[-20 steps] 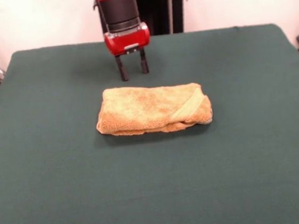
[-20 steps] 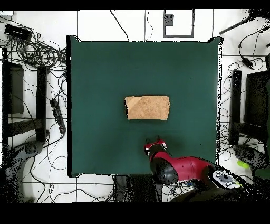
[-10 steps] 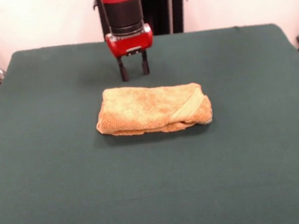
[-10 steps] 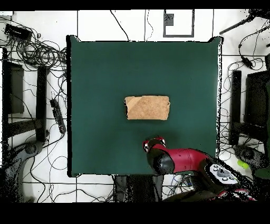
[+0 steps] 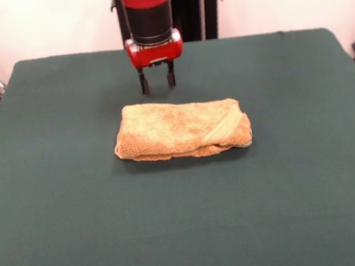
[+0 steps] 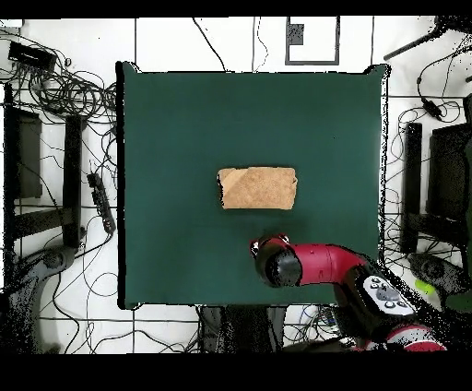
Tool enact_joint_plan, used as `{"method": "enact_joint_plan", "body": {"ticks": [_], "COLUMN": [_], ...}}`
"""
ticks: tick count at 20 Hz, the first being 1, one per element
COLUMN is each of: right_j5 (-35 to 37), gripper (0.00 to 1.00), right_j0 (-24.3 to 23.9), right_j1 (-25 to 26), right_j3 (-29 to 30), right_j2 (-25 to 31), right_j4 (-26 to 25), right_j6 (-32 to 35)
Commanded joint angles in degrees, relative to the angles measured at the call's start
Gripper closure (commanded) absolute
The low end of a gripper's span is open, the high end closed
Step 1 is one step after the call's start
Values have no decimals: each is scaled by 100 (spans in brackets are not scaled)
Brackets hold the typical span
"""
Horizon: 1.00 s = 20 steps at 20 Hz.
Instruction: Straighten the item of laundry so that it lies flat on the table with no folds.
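Towel: orange-tan terry towel (image 5: 181, 130) at frame centre on green table (image 5: 58, 203), folded into a thick pad.
Gripper: gripper (image 5: 157, 83) above it in frame, fingers parted, empty.
Progress: unfolding not begun.

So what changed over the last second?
The gripper stayed almost in place while turning upright, its open fingers apart and empty; nothing was grasped. The towel stayed folded in the same spot, untouched.
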Motion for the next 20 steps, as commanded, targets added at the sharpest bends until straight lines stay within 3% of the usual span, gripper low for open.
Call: {"method": "enact_joint_plan", "body": {"ticks": [1,12,17,20], "right_j5": [478,1088,917,766], "gripper": [0,0,0,0], "right_j0": [432,643,703,576], "right_j1": [-784,-2089,-1926,-1567], "right_j3": [-136,869,797,639], "right_j2": [173,197,150,251], "right_j4": [386,989,1061,1038], "right_j6": [757,814,848,758]}}
